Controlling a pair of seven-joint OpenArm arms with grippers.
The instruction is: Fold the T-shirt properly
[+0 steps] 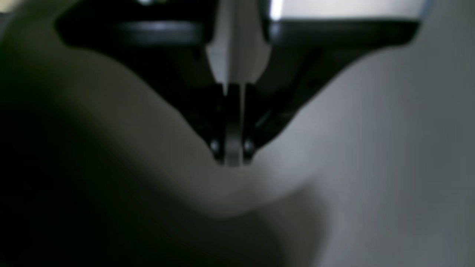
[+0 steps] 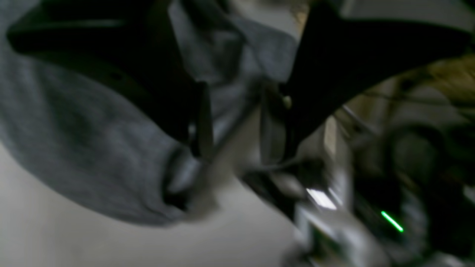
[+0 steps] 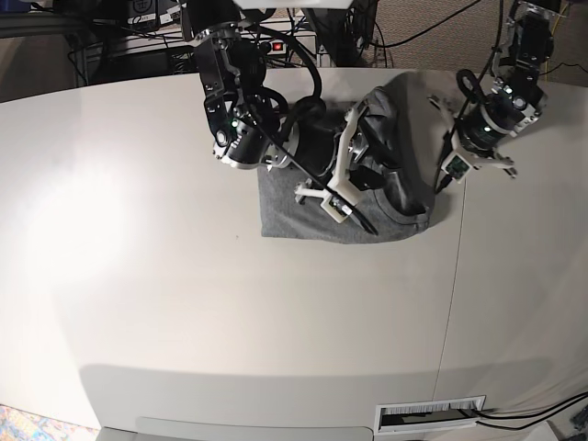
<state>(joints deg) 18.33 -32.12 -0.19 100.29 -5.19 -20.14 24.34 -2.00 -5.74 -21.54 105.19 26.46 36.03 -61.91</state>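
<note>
The heather-grey T-shirt lies bunched on the white table, toward the back and right of centre; its right part lies in folds. My left gripper is at the shirt's right edge. In the left wrist view, a blurred grey surface and dark shadow show behind my left gripper, which is shut with nothing between its tips. My right gripper hovers over the middle of the shirt. Up close, my right gripper is open, its fingers apart over a T-shirt hem.
Cables and electronics crowd the table's back edge. A seam runs front to back through the right part of the table, and a vent slot sits at the front right. A green light glows on gear seen by the right wrist camera.
</note>
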